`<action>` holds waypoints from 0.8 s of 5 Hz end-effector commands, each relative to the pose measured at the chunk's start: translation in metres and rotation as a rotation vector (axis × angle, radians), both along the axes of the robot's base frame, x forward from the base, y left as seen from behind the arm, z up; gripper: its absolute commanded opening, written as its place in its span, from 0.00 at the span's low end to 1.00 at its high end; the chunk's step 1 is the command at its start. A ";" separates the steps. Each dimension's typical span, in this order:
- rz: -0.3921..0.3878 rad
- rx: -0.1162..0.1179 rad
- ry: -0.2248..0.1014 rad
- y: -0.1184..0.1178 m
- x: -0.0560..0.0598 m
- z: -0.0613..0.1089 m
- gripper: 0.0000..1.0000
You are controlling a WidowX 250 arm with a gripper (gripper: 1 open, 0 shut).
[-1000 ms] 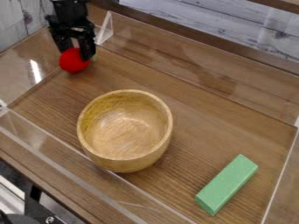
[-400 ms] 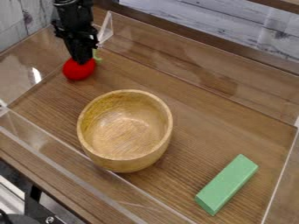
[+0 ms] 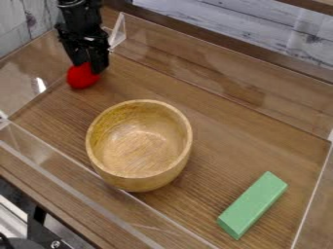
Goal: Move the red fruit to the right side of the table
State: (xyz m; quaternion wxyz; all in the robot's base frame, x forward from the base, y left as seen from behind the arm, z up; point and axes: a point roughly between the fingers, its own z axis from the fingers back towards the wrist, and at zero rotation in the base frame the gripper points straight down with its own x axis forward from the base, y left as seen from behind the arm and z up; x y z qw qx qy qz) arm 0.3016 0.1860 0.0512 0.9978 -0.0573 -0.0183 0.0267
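The tool point(image 3: 86, 56), black and jointed, reaches in from the upper left of the view, its lower end directly over and against the upper part of the red fruit point(image 3: 84, 76). The fingers appear spread, one toward each side of the fruit's top; whether either presses on it cannot be told at this scale, and no firm clamp is evident. The fruit lies at the far left of the counter point(image 3: 136, 78), near the clear side wall and well apart from the green block point(image 3: 252, 205), which is at the near right. The round wooden bowl point(image 3: 139, 145) sits between these two, closer to the fruit.

Handling, as judged from form and surface: the fruit is probably a light, hollow or solid plastic piece, stiff rather than soft, and unlikely to be fragile. Its glossy, rounded skin suggests a slippery contact; pads closing high on the crown would tend to squeeze it downward and out, or set it rolling toward the wall. The sound hold is at the widest part, with the fingers lowered on opposite flanks and closed evenly. Moderate pressure should suffice. A lift above the bowl's rim is advisable before carriage to the right side.
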 end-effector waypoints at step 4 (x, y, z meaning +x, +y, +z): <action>-0.246 0.037 -0.159 -0.127 0.032 0.056 0.00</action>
